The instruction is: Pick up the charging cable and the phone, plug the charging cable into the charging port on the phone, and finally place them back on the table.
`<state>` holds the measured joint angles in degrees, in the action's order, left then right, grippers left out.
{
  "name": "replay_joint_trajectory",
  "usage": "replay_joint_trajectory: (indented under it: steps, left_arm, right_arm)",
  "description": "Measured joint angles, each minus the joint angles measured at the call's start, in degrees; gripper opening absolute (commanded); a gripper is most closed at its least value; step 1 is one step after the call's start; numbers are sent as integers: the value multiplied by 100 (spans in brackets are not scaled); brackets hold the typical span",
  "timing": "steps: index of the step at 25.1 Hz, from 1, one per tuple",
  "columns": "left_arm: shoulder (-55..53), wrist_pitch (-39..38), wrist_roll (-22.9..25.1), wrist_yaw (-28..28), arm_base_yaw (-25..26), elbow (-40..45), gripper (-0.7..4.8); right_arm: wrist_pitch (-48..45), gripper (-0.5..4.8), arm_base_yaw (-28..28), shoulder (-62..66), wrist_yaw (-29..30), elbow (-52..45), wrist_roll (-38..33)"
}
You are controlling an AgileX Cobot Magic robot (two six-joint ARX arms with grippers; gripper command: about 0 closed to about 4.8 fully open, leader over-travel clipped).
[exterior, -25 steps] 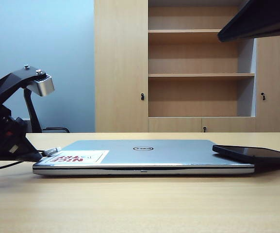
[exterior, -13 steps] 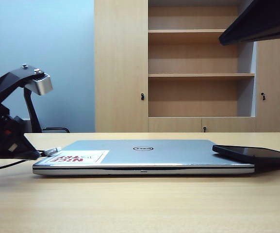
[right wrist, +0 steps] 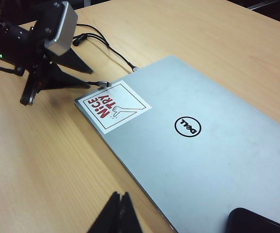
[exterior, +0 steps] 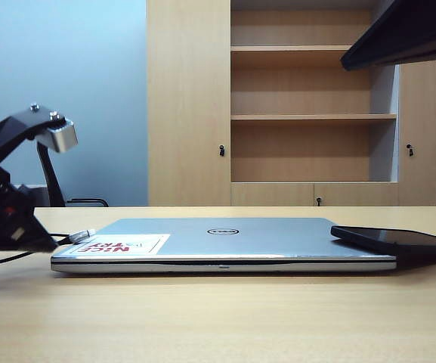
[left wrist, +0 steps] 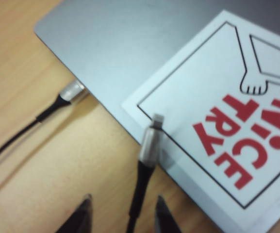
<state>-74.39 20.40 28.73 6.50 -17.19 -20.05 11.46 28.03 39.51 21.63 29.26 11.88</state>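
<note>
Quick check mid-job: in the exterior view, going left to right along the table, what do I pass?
Left gripper, open → charging cable tip resting on the laptop corner → red-and-white sticker → laptop → phone propped on the laptop's right edge. The right gripper, shut, hangs above the table at the top right.

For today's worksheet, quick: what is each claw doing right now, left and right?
Left claw: open, straddling the charging cable, not gripping it.
Right claw: closed, holding nothing, above the table.
</note>
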Motion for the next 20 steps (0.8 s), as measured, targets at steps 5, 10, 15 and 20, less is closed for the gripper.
replay_joint_trajectory:
  steps: [5, 10, 15, 20]
  left_arm:
    - [-199, 101, 0, 2, 0, 0, 157]
    - [-402, 409, 0, 2, 0, -2, 157]
    - [-748, 743, 0, 24, -2, -11, 157]
    - [-892, 977, 0, 37, -7, -13, 68]
  right_arm:
    - [0, -5, 0, 0, 0, 0, 0]
    - [0, -5, 0, 0, 0, 0, 0]
    - [2, -5, -2, 0, 0, 0, 0]
    - [2, -5, -2, 0, 0, 0, 0]
